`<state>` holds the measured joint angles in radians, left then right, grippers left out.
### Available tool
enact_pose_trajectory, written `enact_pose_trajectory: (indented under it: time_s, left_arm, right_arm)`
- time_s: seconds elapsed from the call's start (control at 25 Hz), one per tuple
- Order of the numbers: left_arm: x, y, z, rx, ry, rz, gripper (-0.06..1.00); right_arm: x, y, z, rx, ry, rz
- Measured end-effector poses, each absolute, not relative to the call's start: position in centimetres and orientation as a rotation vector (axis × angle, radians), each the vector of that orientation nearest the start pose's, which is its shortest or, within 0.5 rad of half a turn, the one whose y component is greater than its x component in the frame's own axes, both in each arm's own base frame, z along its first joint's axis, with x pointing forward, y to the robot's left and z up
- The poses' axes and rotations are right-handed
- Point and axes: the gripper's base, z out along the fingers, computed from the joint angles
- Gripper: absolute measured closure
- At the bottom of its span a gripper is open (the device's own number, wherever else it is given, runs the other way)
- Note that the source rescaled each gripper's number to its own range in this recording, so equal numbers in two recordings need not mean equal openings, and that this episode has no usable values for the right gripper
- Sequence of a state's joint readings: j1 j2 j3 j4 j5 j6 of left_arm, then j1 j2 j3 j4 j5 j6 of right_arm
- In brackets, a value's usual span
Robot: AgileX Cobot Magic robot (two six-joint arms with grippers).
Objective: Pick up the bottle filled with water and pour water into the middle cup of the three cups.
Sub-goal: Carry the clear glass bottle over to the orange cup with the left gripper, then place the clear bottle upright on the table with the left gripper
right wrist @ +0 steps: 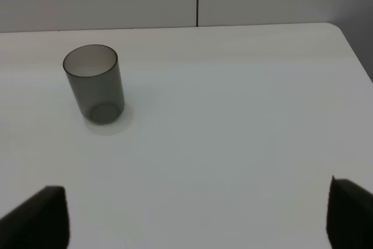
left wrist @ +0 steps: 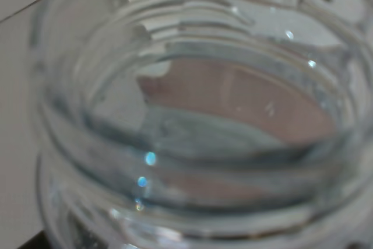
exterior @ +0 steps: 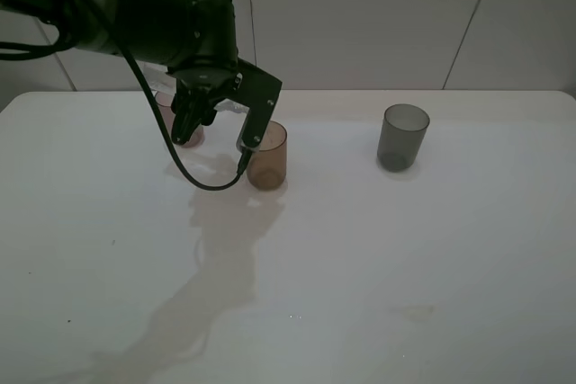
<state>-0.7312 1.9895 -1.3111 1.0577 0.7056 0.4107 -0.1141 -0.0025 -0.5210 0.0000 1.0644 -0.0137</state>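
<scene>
White table [exterior: 360,267] under a tiled wall [exterior: 360,15]. Left to right: pink cup [exterior: 192,138] at 10 o'clock, then your left pincer [exterior: 216,139] clamped on the bottle [left wrist: 192,144], hanging between that cup and the brown cup [exterior: 270,157] at 11; grey cup [exterior: 401,137] at 2; right pincer [right wrist: 195,217] gaping, empty. Bring the bottle's mouth squarely over the brown rim, then tip slowly so nothing spills. Count: three cups, one bottle, two pincers

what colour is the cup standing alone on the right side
Smoky grey: a translucent plastic tumbler, shown best in the right wrist view.
</scene>
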Motion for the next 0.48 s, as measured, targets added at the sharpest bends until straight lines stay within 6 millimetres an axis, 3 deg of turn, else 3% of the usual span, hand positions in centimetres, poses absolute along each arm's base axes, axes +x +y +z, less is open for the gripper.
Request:
enact_pose_trajectory:
  time_s: [0.48]
  left_arm:
    - [34.24, -23.60, 18.28, -2.652, -1.862, -1.300, 0.93]
  right_arm:
    - [-0.79, 0.09, 28.27, 0.102, 2.023, -0.081]
